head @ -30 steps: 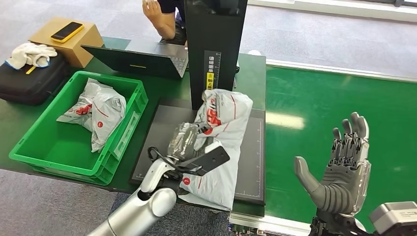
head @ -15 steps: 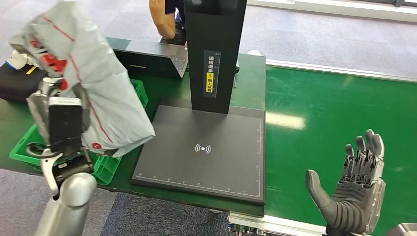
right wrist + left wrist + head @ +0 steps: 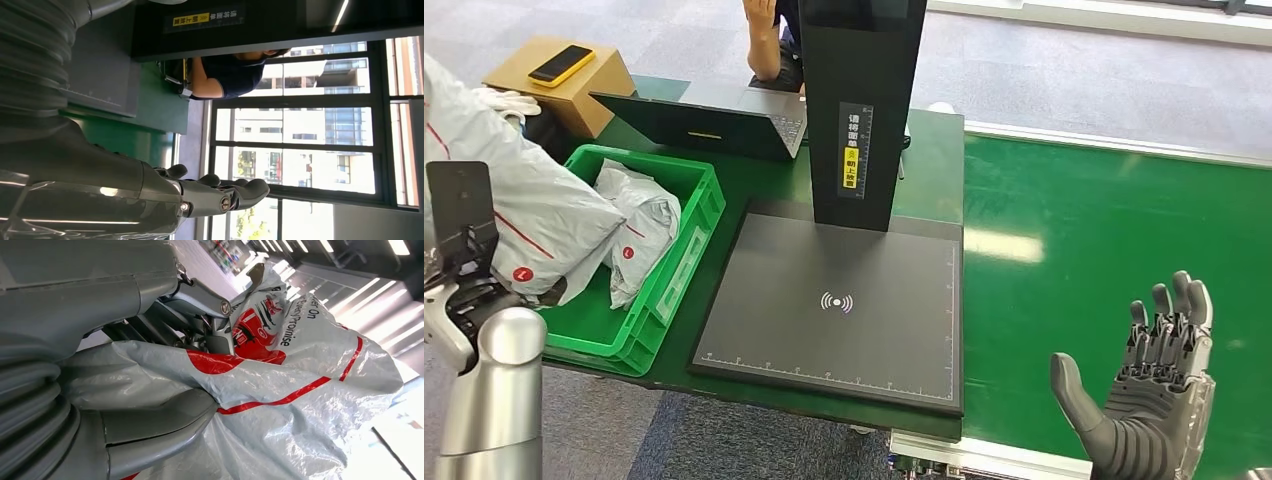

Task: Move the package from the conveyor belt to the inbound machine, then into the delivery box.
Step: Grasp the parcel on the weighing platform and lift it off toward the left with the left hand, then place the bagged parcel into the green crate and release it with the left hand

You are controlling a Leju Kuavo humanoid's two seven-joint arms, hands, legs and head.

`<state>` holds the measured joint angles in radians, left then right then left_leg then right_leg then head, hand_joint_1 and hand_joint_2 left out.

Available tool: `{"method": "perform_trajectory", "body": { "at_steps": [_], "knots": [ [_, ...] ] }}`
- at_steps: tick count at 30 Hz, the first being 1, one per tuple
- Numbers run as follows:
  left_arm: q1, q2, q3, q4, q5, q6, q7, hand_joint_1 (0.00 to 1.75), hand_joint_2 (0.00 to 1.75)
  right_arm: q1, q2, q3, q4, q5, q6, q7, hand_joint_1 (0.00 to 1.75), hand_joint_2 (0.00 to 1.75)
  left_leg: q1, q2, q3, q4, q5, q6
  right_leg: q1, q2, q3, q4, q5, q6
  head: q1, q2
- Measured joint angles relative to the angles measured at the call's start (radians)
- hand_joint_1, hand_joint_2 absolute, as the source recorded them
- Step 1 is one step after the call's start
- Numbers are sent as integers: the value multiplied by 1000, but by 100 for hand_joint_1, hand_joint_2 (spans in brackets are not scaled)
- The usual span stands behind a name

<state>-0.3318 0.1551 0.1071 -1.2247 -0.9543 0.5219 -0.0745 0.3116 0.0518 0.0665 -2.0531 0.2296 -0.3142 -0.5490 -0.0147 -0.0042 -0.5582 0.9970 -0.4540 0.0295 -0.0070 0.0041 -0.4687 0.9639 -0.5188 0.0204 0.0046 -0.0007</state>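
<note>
At far left, the left hand (image 3: pixel 150 390) grips the package (image 3: pixel 514 215), a grey bag with red stripes, its thumb and fingers closed into the plastic. The package hangs off the hand over the near left corner of the crate (image 3: pixel 689 250), clear of the floor of it. Beyond the hand, a second bag (image 3: pixel 644 225) lies inside the crate. Further back sit a carton (image 3: pixel 574 85) with a phone (image 3: pixel 561 63) on top, and a laptop (image 3: pixel 714 120). To the right of the hand lies the black scan pad (image 3: pixel 844 320), bare, with the scanner column (image 3: pixel 859 110) upright at its far edge. A person's arm (image 3: pixel 764 35) shows behind the column. At far right, the right hand (image 3: pixel 1149 405) is raised over the belt (image 3: pixel 1114 230), palm inward, fingers spread, holding nothing.
</note>
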Motion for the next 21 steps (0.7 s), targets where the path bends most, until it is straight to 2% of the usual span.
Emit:
{"method": "perform_trajectory", "body": {
  "at_steps": [8, 15, 16, 19, 20, 21],
  "knots": [
    [-181, 25, 20, 360, -167, 19, 63, 175, 175, -37, -1, 15, 20, -14, 8, 9, 0, 175, 0, 0, 0, 0, 1, 0, 0, 0, 0, 0, 0, 0, 0, 0],
    [-342, 19, -36, 602, -297, -1, 143, 175, 175, -63, -4, 26, 32, -16, -5, 20, 0, 175, 0, 0, -1, 0, 1, 0, -1, 0, 0, 0, 1, 0, 0, 0],
    [-357, 17, -45, 625, -306, -4, 151, 156, 175, -65, -5, 26, 33, -17, -7, 21, 0, 175, 0, 0, -1, 0, 1, 0, -1, 0, 0, 0, 1, 0, 0, 0],
    [-391, 8, -68, 682, -328, -19, 167, 27, 175, -71, -10, 27, 37, -18, -8, 23, 0, 175, 0, 0, -1, 1, 1, 0, -1, 0, 0, 0, 1, 0, 0, 0],
    [-397, 4, -75, 697, -337, -30, 172, 2, 175, -71, -12, 28, 38, -19, -10, 23, 0, 175, 0, 0, -1, 1, 1, 0, -1, 0, 0, 0, 1, 0, 0, 0],
    [-402, 1, -83, 711, -345, -44, 178, 1, 175, -71, -14, 28, 39, -19, -11, 23, 0, 175, 0, 0, -1, 1, 1, 0, -1, 0, 0, 0, 1, 0, 0, 0]
  ]
}}
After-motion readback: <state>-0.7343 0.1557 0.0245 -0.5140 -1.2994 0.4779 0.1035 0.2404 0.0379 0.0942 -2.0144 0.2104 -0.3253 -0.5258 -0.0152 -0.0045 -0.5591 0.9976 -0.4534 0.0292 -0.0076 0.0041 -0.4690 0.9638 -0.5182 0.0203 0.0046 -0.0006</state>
